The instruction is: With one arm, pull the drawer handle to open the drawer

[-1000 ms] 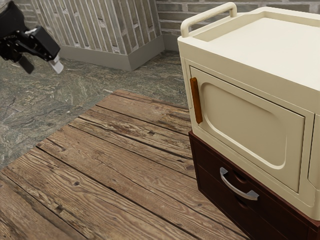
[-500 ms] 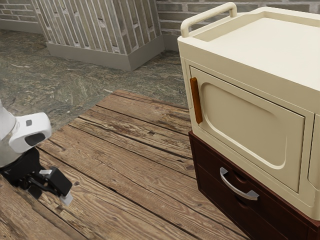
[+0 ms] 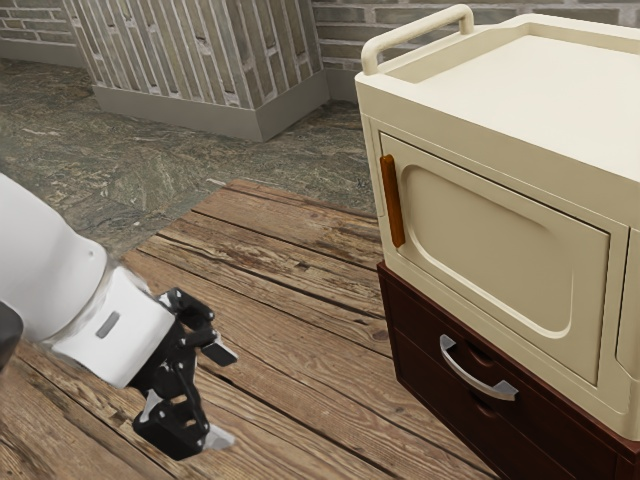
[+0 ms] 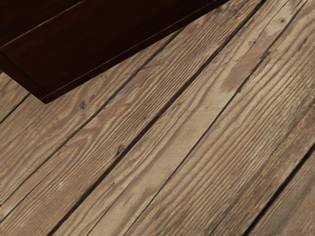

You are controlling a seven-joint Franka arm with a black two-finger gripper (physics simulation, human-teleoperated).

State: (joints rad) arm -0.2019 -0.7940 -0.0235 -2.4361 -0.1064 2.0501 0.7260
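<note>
Drawer cabinet runs off the exterior view's bottom.

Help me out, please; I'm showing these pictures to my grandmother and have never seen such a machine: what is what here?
The machine is a robot arm, white, ending in a black two-finger gripper, its hand. The exterior view comes from a camera at the arm's side; the arm reaches in from that view's left. The wrist view comes from a camera on the hand, looking at the wooden planks and a lower corner of the dark red-brown drawer cabinet.

That cabinet stands on the planks, with a curved silver handle on its front; its drawer looks shut. On top of it sits a cream cabinet whose door has an orange-brown handle.

Nothing is held: the gripper is open, well away from the silver handle.
</note>
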